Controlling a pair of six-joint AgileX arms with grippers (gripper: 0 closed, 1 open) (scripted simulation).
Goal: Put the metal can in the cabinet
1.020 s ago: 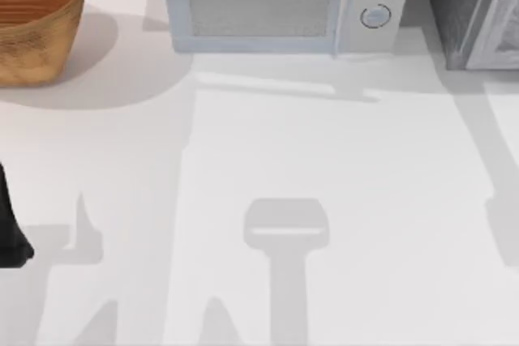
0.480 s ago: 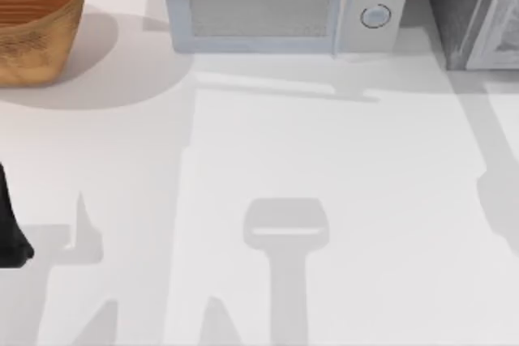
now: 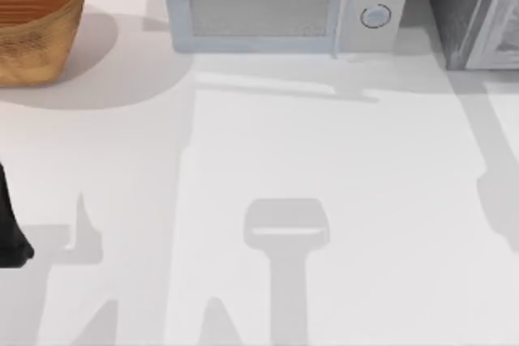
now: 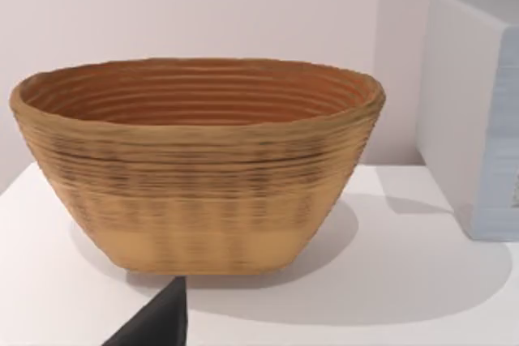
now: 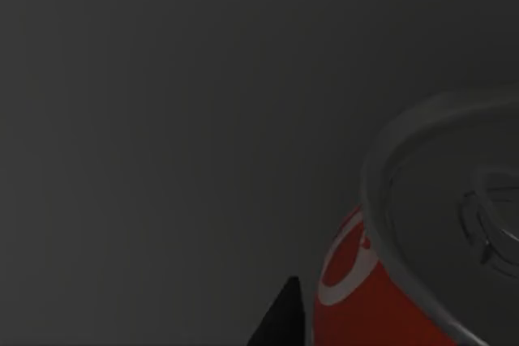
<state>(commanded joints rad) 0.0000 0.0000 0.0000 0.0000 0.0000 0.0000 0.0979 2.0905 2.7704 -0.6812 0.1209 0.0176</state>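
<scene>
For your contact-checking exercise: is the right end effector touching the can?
Cannot tell. The dim right wrist view shows the can beside a dark fingertip, but neither contact nor a gap is plain.

no readable words or numbers anywhere; metal can with red label bearing only a white curved mark, not legible as a letter; microwave at the table's far edge, two round knobs unmarked

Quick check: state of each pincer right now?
Left pincer: cannot be told, parked near the woven brown basket.
Right pincer: cannot be told, beside the red-labelled metal can.
</scene>
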